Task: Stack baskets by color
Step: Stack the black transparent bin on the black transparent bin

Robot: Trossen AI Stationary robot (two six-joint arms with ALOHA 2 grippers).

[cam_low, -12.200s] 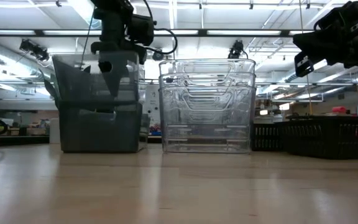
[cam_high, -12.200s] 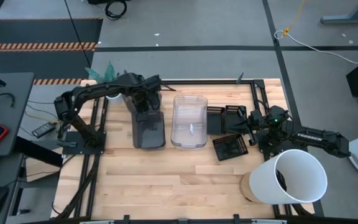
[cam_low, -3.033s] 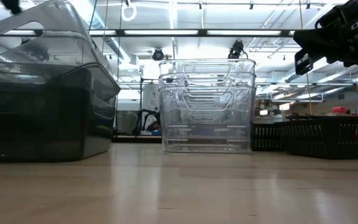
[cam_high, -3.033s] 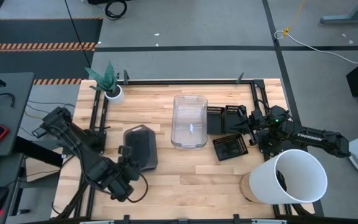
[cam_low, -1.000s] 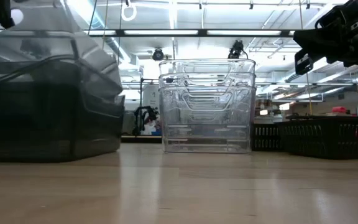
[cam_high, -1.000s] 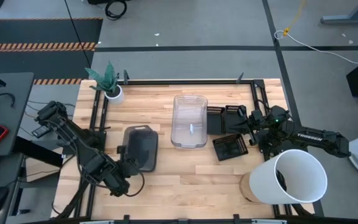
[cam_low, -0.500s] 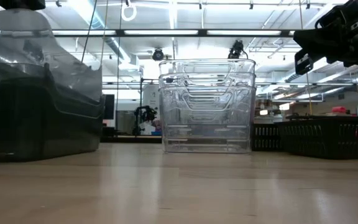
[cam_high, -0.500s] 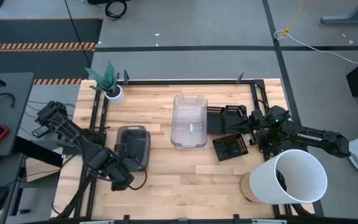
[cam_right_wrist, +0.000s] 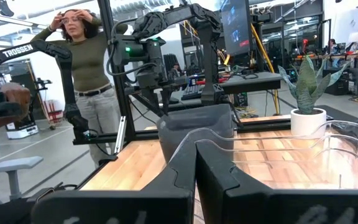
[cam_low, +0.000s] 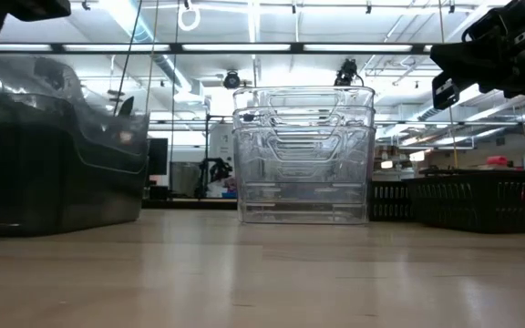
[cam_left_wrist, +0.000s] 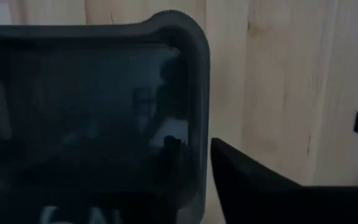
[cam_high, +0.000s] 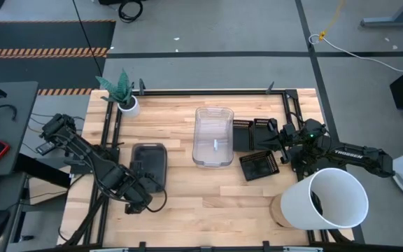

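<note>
Two smoky grey baskets (cam_high: 149, 161) sit nested on the table's left part, the lower one on its base (cam_low: 53, 155). My left gripper (cam_high: 147, 183) points down at their near end, open, with one finger inside the upper basket and one outside. A stack of clear baskets (cam_high: 213, 136) stands at the table's middle. Black slotted baskets (cam_high: 252, 133) stand to its right, and one more (cam_high: 259, 166) lies nearer. My right gripper (cam_high: 280, 142) hovers shut beside the black ones, holding nothing. My left gripper stands astride the upper grey basket's near end wall (cam_left_wrist: 197, 93), coming from above. The outer finger (cam_left_wrist: 260, 186) is beside the rim and the inner one shows dimly through the plastic. I cannot tell whether either finger touches the wall. The basket rests nested and level.
A big white bucket (cam_high: 334, 198) lies at the near right corner. A small plant pot (cam_high: 126, 105) stands at the far left corner. Black frame rails (cam_high: 110, 140) run along the table's sides. A person (cam_right_wrist: 82, 56) stands beyond the table's left.
My left gripper has swung far toward the table's near edge, to the grey baskets' near end. The grey stack has slid left. The upper grey basket, raised and tilted before, has sunk level into the lower one.
</note>
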